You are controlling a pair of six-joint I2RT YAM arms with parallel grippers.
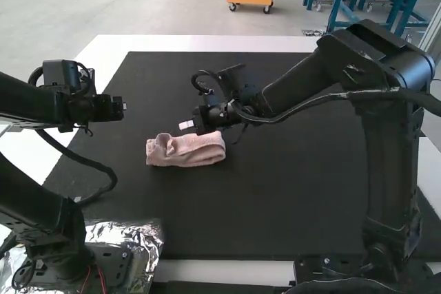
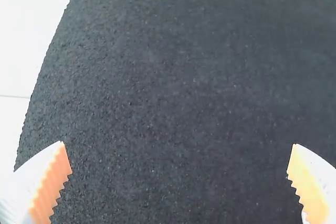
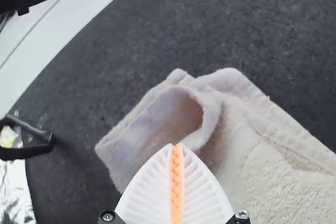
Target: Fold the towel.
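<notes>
At the left, the left arm stands at the near side of the bench, with crinkled silver foil by its base. A black cable loops down from this arm, over the left part of the black mat. The left tool is up at the mat's left side, well apart from the towel. In its wrist view the left tool is spread wide, its white ribbed fingers far from each other, with orange pads facing across the gap and the dark mat below.

The pink towel lies left of the mat's middle, gathered into a narrow, folded bundle running roughly left to right. Its left end curls up into an open loop, and layered edges show beside the loop.

The right tool is at the far side of the towel, above its left part. The right tool's white fingers are pressed together, pad against pad, in front of the loop; whether their tips touch the cloth I cannot tell. From there the right arm reaches back across to its base at the near right.
</notes>
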